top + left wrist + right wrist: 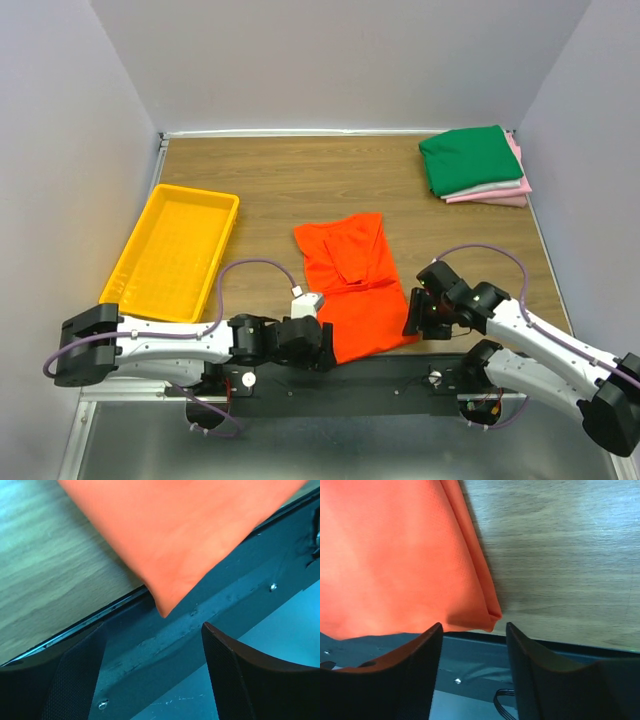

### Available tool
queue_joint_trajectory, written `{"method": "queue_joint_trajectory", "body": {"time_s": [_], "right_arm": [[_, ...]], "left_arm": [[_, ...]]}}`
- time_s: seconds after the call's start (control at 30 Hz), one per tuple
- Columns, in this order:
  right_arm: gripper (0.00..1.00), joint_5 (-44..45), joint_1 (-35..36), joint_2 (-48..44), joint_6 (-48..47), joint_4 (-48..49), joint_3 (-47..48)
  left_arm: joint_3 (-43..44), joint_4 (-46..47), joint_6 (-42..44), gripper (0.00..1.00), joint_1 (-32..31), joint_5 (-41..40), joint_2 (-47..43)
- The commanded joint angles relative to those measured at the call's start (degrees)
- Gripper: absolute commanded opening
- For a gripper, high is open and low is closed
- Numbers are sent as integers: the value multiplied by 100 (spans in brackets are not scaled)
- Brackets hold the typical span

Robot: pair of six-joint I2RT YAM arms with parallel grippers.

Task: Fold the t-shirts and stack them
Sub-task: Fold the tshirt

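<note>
Nearest, the left gripper (318, 345) (154, 627) and right gripper (412, 318) (472, 627) hang low at the table's (300, 180) near edge, each with jaws apart and empty, one just short of each near corner of the orange t-shirt (355, 290) (175, 535) (395, 555). That shirt lies partly folded in the near middle, its near hem overhanging the edge onto the black rail (380, 385), with bare wood beyond it and to its right. The yellow tray (160, 200) sits apart along the left edge, and the stack of folded t-shirts (472, 160), green over white and pink, fills the far right corner.
</note>
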Motion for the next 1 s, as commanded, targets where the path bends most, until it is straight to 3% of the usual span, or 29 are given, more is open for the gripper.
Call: {"method": "queue_joint_trajectory", "body": {"time_s": [0.0,0.4,0.53,0.97], "right_arm": [[58,161,40,-95,163,-103,-151],[36,55,48,-60,154,143,-406],[21,37,48,-104,128,152,-424],[17,20,48,-148,101,266,-485]], "left_arm": [[-64,263,-377,82,-96,23,113],[-301,597,-931,77,-228,-311,114],[-451,668,-1053,73,-237,-355,96],[-627,1203,-1309,65,-246,-549,315]]}}
